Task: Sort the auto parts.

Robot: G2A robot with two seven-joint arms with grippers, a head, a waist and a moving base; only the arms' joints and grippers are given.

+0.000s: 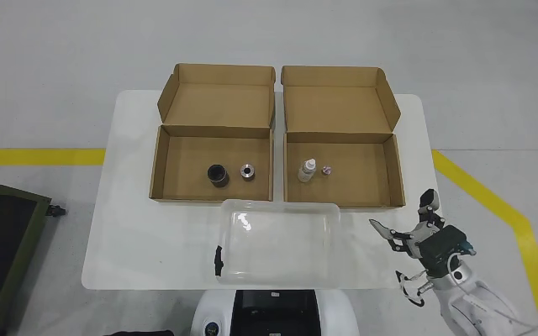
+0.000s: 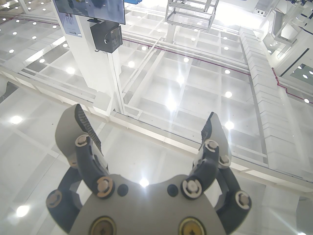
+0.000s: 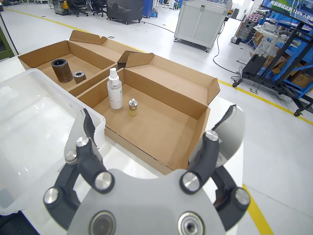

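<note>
Jaws spread and empty on right gripper [image 3: 159, 116], upright spray bottle [image 3: 115, 91] and small brass fitting [image 3: 132, 108] standing just beside each other in the cardboard box [image 3: 171, 133] ahead, so right arm looks nearer; left gripper [image 2: 145, 113], also spread, faces ceiling [image 2: 195, 79].

From above, the small part [image 1: 327, 169] beside the bottle [image 1: 307, 170] in the right box [image 1: 370, 172] is too small to make out. So is the black bit [image 1: 218, 259] on the left rim of the clear tray [image 1: 282, 205]. A dark crate [image 1: 17, 244] is cut off at the left edge. In the right wrist view the tray runs off the edge, and the fingers [image 3: 88, 123] cover parts of the right box's near wall.
</note>
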